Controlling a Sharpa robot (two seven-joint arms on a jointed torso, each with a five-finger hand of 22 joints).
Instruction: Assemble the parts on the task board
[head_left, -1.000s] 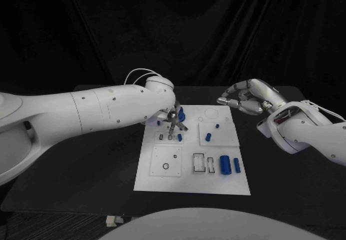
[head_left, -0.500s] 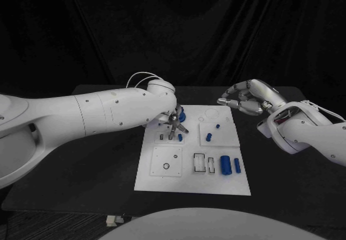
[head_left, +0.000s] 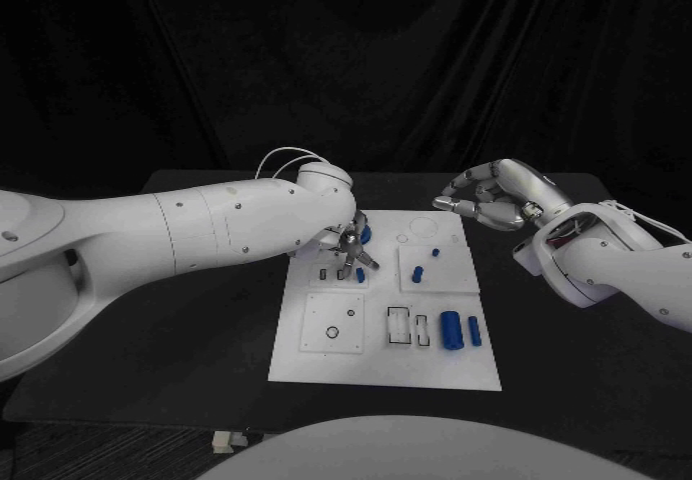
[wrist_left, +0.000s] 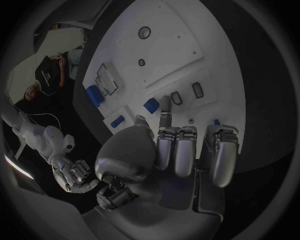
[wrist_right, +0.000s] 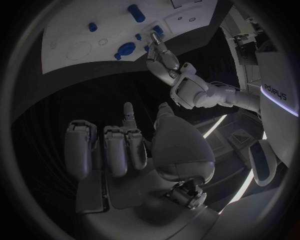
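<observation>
The white task board (head_left: 382, 365) lies mid-table. My left hand (head_left: 346, 246) hovers over its far left corner, most fingers curled, one finger (wrist_left: 165, 107) stretched down toward two small slots (wrist_left: 187, 93). It holds nothing. A round blue part (head_left: 362, 232) sits just behind that hand, and a small blue part (head_left: 359, 273) stands in front of it. Two small blue parts (head_left: 417, 272) stand on the far right plate, and two blue cylinders (head_left: 450, 329) lie at the near right. My right hand (head_left: 493, 196) hangs curled beyond the board's far right corner, holding nothing.
The black table (head_left: 188, 350) reaches out on both sides of the board. My left forearm (head_left: 188, 230) spans the table's left half above the surface. The right wrist view shows the board (wrist_right: 69, 37) and my left hand (wrist_right: 164, 59) ahead of the curled right hand (wrist_right: 125, 145).
My left arm has swung slightly toward the board while its hand stays over the same far left corner. The right hand has not moved.
</observation>
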